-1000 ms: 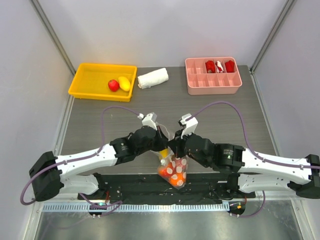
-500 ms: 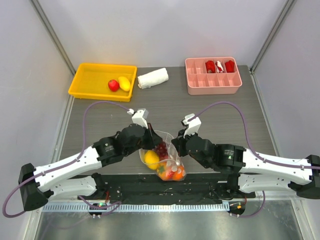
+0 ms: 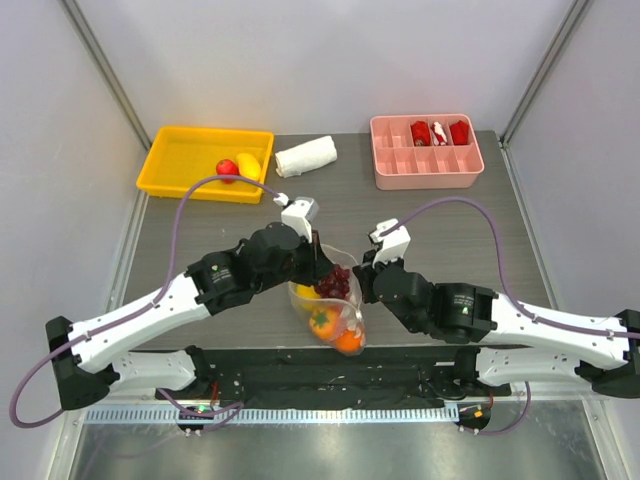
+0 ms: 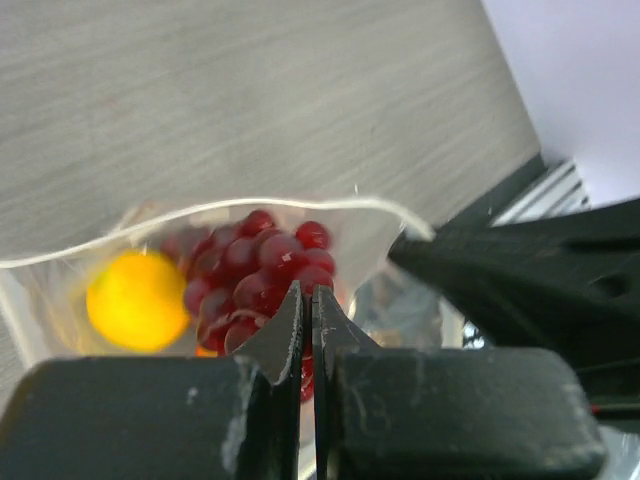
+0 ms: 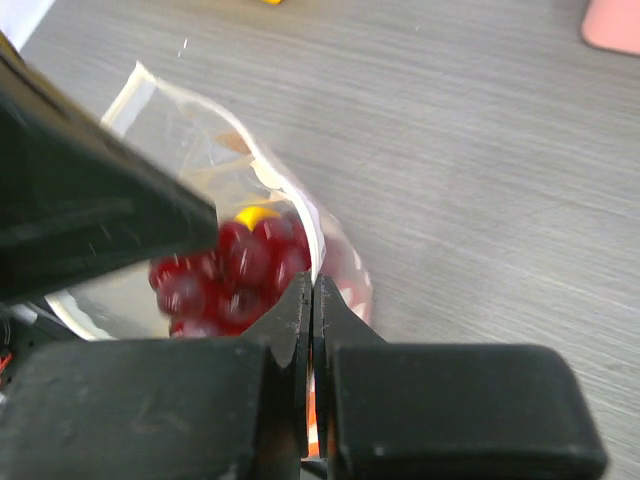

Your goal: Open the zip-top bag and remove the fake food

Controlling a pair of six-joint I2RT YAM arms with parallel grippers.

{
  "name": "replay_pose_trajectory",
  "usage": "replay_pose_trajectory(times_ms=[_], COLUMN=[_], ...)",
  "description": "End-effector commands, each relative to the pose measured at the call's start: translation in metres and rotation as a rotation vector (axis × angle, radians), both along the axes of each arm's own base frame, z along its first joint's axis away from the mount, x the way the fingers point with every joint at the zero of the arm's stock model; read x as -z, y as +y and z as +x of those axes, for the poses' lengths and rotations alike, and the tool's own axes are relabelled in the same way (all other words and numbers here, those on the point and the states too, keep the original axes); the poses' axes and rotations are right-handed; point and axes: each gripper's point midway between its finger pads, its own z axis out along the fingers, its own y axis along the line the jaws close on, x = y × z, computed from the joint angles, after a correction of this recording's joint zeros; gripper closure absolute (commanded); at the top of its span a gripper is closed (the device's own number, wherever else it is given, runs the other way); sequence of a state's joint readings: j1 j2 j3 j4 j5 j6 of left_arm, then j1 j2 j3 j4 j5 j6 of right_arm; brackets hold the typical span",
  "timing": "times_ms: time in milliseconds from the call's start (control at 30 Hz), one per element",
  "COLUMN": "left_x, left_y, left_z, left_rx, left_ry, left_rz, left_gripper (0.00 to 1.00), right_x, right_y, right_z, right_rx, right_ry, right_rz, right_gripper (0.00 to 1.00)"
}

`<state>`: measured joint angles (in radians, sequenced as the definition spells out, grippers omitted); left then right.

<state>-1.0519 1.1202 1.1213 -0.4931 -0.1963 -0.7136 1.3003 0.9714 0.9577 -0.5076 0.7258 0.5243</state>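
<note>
The zip-top bag is at the table's 6 o'clock edge, mouth open. Left gripper pinches its rim at 11 o'clock, right gripper at 1 o'clock, each with fingers pressed together on plastic. Fake food inside: grape bunch, yellow piece, 2 orange fruits.

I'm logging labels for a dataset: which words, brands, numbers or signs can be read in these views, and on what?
No text can be read in any view.
The zip-top bag shows no lettering.
The red items in the pink tray carry white marks that are too small to read.
</note>
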Motion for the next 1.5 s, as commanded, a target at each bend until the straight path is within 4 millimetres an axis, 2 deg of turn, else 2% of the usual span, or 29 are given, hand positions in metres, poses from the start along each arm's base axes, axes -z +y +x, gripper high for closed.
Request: replay_pose_trajectory(times_ms=[0, 133, 200, 233, 333, 367, 433, 467, 500, 567, 667, 800, 833, 900, 933, 967, 1033, 1067, 1133, 1167, 1200, 1267, 1300, 1367, 1400, 1433, 1467], left_x=[-0.007, -0.034, -0.051, -0.067, -0.079, -0.09, -0.091, -0.101, -0.096, -0.102, -0.118, -0.149, -0.153, -0.168, -0.165, -0.162, -0.17, -0.158, -0.159, -0.152, -0.16, -0.16, -0.148, -0.138, -0.127, -0.12, -0.115], left_y=[-0.007, -0.002, 0.001, 0.001, 0.002, 0.003, 0.01, 0.015, 0.02, 0.029, 0.041, 0.071, 0.085, 0.099, 0.103, 0.121, 0.128, 0.146, 0.152, 0.153, 0.17, 0.181, 0.2, 0.212, 0.219, 0.235, 0.242], left_z=[-0.015, -0.021, -0.023, -0.024, -0.02, -0.016, -0.001, 0.004, 0.013, 0.026, 0.043, 0.07, 0.082, 0.095, 0.108, 0.124, 0.141, 0.164, 0.181, 0.196, 0.212, 0.233, 0.257, 0.282, 0.307, 0.32, 0.332], left_rx=[0.118, 0.138, 0.148, 0.153, 0.139, 0.12, 0.031, -0.007, -0.049, -0.119, -0.16, -0.254, -0.305, -0.348, -0.383, -0.444, -0.448, -0.511, -0.522, -0.521, -0.556, -0.569, -0.623, -0.654, -0.671, -0.713, -0.732], left_ry=[-0.023, -0.096, -0.129, -0.151, -0.165, -0.18, -0.193, -0.207, -0.202, -0.215, -0.241, -0.299, -0.312, -0.342, -0.329, -0.314, -0.286, -0.244, -0.216, -0.195, -0.225, -0.214, -0.203, -0.17, -0.145, -0.128, -0.112], left_rz=[-0.024, -0.125, -0.159, -0.181, -0.168, -0.178, -0.143, -0.149, -0.117, -0.112, -0.152, -0.213, -0.211, -0.203, -0.183, -0.166, -0.213, -0.201, -0.231, -0.237, -0.271, -0.322, -0.314, -0.329, -0.331, -0.335, -0.349], left_gripper=[1.0, 1.0, 1.0, 1.0, 1.0, 1.0, 1.0, 1.0, 1.0, 1.0, 1.0, 1.0, 1.0, 1.0, 1.0, 1.0, 1.0, 1.0, 1.0, 1.0, 1.0, 1.0, 0.99, 1.0, 1.0, 1.0, 1.0], right_x=[-0.034, -0.022, -0.012, -0.008, 0.003, 0.005, 0.007, 0.008, 0.007, 0.009, 0.014, 0.023, 0.024, 0.03, 0.033, 0.037, 0.039, 0.042, 0.043, 0.045, 0.044, 0.045, 0.043, 0.042, 0.042, 0.04, 0.041], right_y=[-0.014, -0.022, -0.024, -0.024, -0.023, -0.023, -0.023, -0.025, -0.028, -0.035, -0.043, -0.047, -0.047, -0.047, -0.047, -0.047, -0.047, -0.046, -0.044, -0.045, -0.045, -0.045, -0.046, -0.045, -0.045, -0.046, -0.046], right_z=[0.011, 0.016, 0.019, 0.02, 0.022, 0.022, 0.022, 0.022, 0.023, 0.024, 0.027, 0.027, 0.027, 0.028, 0.027, 0.026, 0.026, 0.024, 0.022, 0.021, 0.021, 0.019, 0.019, 0.017, 0.017, 0.016, 0.016], right_rx=[0.076, 0.118, 0.141, 0.145, 0.153, 0.156, 0.157, 0.161, 0.177, 0.202, 0.236, 0.245, 0.246, 0.245, 0.239, 0.233, 0.229, 0.22, 0.209, 0.205, 0.205, 0.194, 0.194, 0.187, 0.184, 0.184, 0.182], right_ry=[-0.075, -0.09, -0.098, -0.097, -0.095, -0.091, -0.088, -0.089, -0.095, -0.101, -0.105, -0.096, -0.092, -0.083, -0.076, -0.071, -0.064, -0.054, -0.041, -0.034, -0.033, -0.026, -0.027, -0.023, -0.021, -0.021, -0.021], right_rz=[0.04, -0.019, -0.071, -0.083, -0.127, -0.131, -0.136, -0.142, -0.143, -0.165, -0.201, -0.233, -0.233, -0.246, -0.249, -0.257, -0.255, -0.252, -0.238, -0.235, -0.225, -0.221, -0.214, -0.205, -0.199, -0.19, -0.192], right_gripper=[0.99, 0.99, 0.99, 0.99, 0.99, 0.99, 0.99, 0.99, 0.99, 0.99, 0.99, 0.99, 0.99, 0.99, 0.99, 0.99, 0.99, 0.99, 0.99, 0.99, 0.98, 0.99, 0.99, 0.99, 0.99, 0.99, 0.99])
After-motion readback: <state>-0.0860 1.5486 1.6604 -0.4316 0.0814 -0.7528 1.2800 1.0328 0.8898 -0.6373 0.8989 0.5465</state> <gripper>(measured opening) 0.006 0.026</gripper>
